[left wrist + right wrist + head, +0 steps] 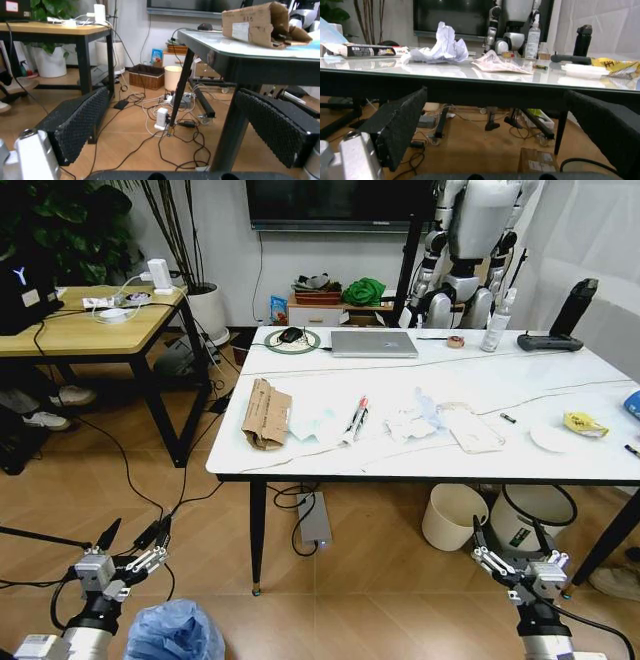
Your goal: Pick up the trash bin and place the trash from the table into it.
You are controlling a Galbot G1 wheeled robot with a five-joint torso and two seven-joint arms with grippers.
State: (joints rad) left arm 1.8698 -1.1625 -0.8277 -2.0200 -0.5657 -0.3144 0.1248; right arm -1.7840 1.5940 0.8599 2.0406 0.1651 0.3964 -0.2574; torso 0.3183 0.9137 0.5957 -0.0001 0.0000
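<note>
The trash bin, lined with a crinkly light-blue bag, stands on the floor at the bottom left, just right of my left arm. My left gripper is open above it and holds nothing; its black pads frame the table leg. On the table lies the trash: a brown cardboard piece, white tissues, a clear plastic tray, a yellow wrapper and a blue cup. My right gripper is open below the table's front edge.
A silver laptop and a spray bottle stand at the table's back. Under the table are a cream bucket, a white bin with a black rim, a power strip and cables. A wooden table stands to the left.
</note>
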